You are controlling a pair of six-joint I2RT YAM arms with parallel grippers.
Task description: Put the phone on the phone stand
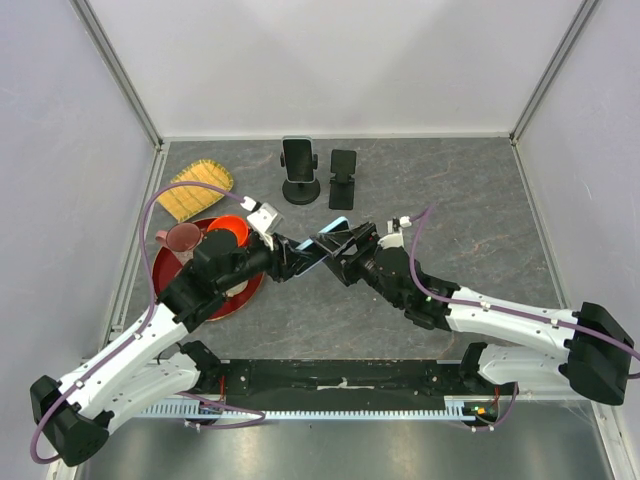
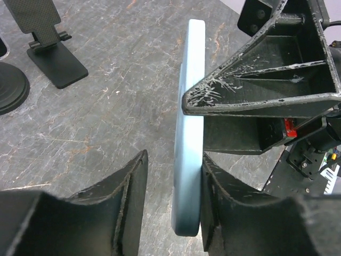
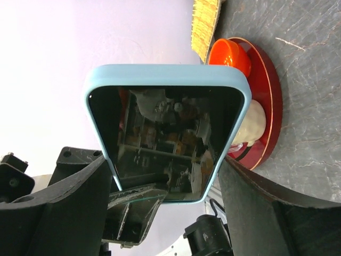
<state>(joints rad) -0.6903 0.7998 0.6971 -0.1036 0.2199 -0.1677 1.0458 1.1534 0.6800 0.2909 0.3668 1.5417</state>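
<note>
My right claw (image 3: pixel 165 176) first: it's clamped on the phone (image 3: pixel 168 122), gripping the pale blue case by its two long edges. The screen faces my wrist and the whole thing is up off the bench (image 2: pixel 106 106).

Just across from it, my left claw (image 2: pixel 173 165) straddles the phone's end with the jaws partly apart. One side rests against a face and the other shows a gap, so there's no squeeze there.

I judge this a stiff, fairly light slab. It won't flex, but the glass is fragile and the case looks smooth enough to slide. The best hold, I'd say, is across the case edges, off the glass, leaving the bottom end free to seat.

Beyond the left claw, well apart, stands the folding phone stand (image 2: pixel 50 48), empty. A round-based holder (image 2: pixel 8 85) sits just beside it.
</note>
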